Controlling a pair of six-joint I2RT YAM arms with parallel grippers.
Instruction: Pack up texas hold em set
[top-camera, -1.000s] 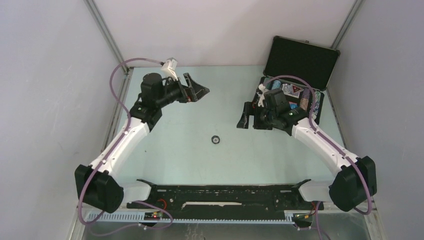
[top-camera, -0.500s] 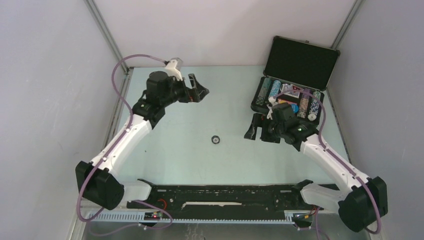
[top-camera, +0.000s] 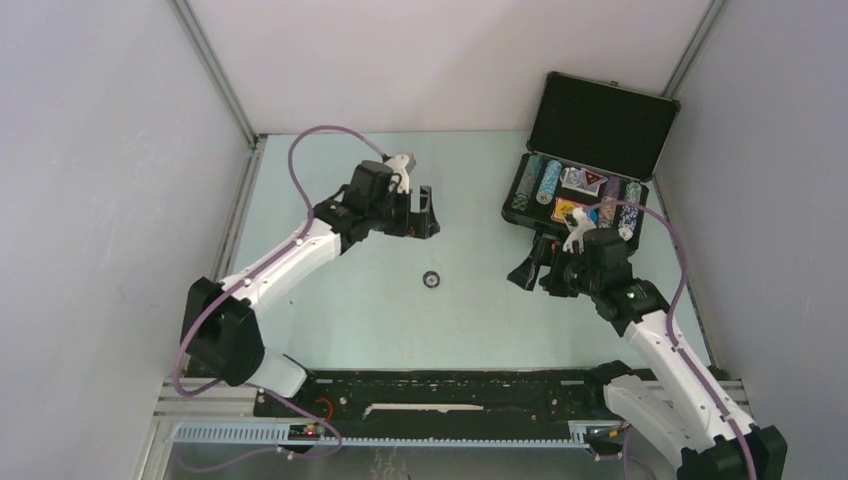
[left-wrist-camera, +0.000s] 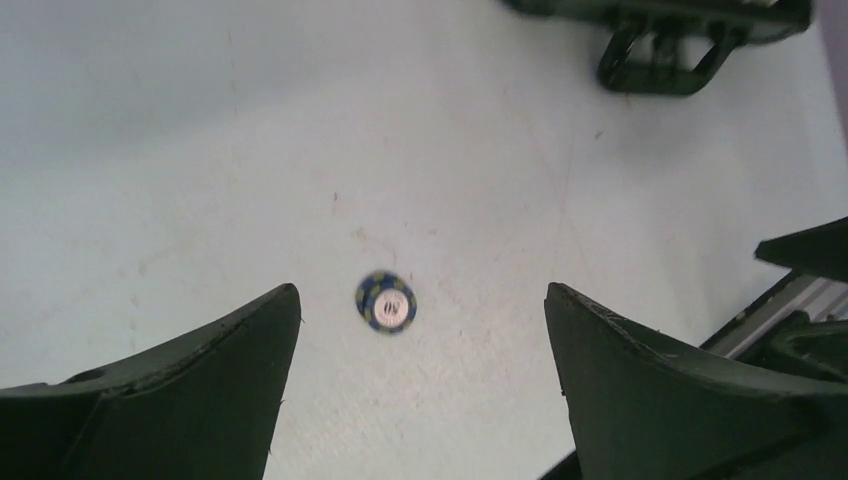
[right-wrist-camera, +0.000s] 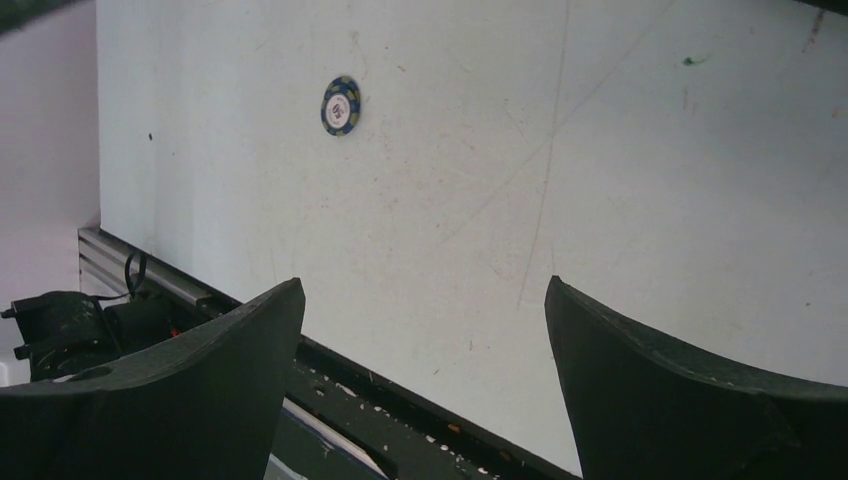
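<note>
Left wrist: chip (left-wrist-camera: 386, 301) framed by claw (left-wrist-camera: 420, 292)

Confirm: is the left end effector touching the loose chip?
Apart. Left wrist view: the chip lies between the open fingers of the left end effector, bare table on both sides.

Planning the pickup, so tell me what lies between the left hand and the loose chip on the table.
Nothing: the top view shows only bare table between the open left hand and the chip; the left wrist view agrees.
</note>
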